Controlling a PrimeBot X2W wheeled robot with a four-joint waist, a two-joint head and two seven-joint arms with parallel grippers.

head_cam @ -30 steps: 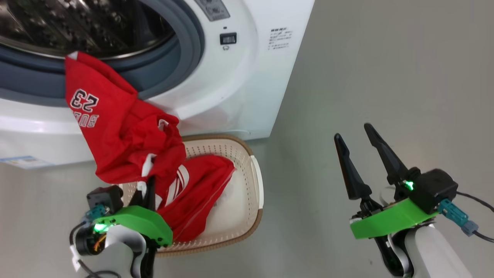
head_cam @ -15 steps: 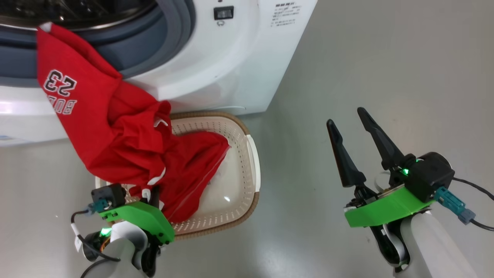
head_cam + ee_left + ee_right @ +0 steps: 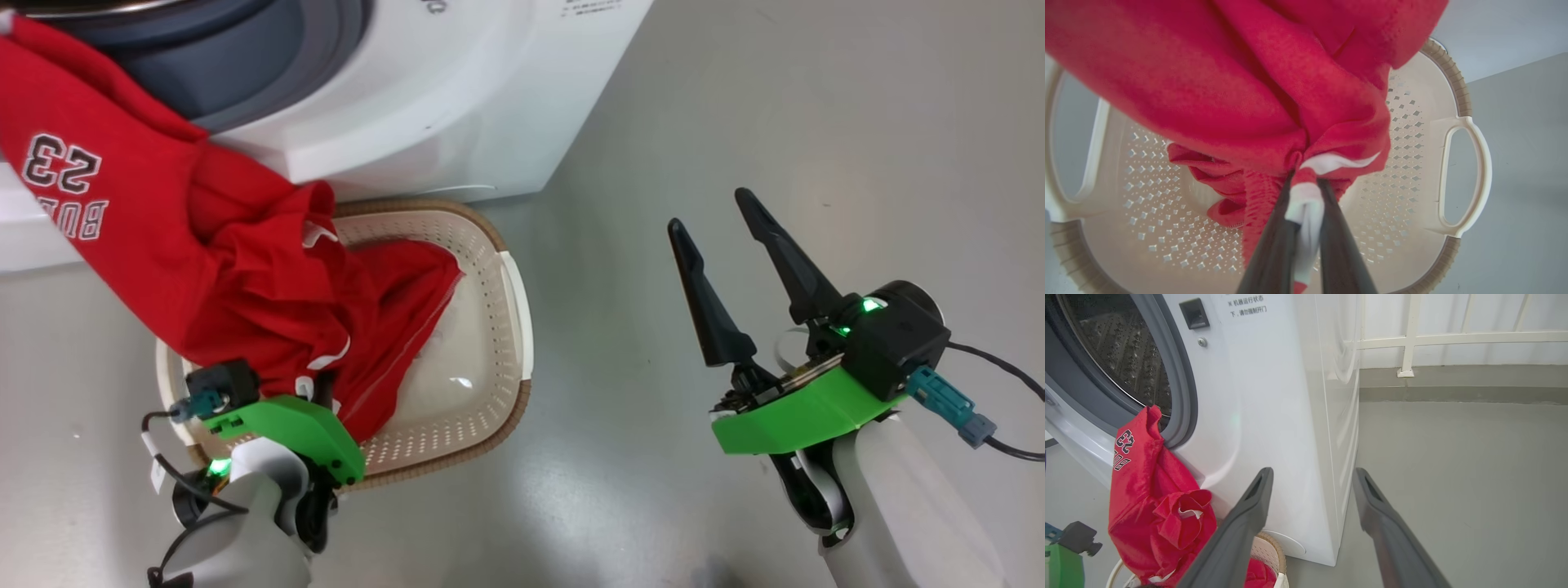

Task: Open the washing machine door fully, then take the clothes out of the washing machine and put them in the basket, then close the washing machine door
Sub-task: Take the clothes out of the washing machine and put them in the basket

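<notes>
The red clothes hang from the grey gasket of the white washing machine down into the cream basket on the floor in front of it. Over the basket's near left part, my left gripper is shut on a red-and-white fold of the clothes. The smooth basket floor lies below it. My right gripper hovers open and empty over the floor to the right of the basket. In the right wrist view, the right gripper points at the machine's front corner. The washing machine door is out of view.
Bare grey floor stretches to the right of the machine. A white railing on a low kerb closes off the back. A cable trails from my right wrist.
The head camera has moved, so the machine and basket slid up and left in the picture. My left gripper stays shut on the clothes over the basket. The right gripper stays open.
</notes>
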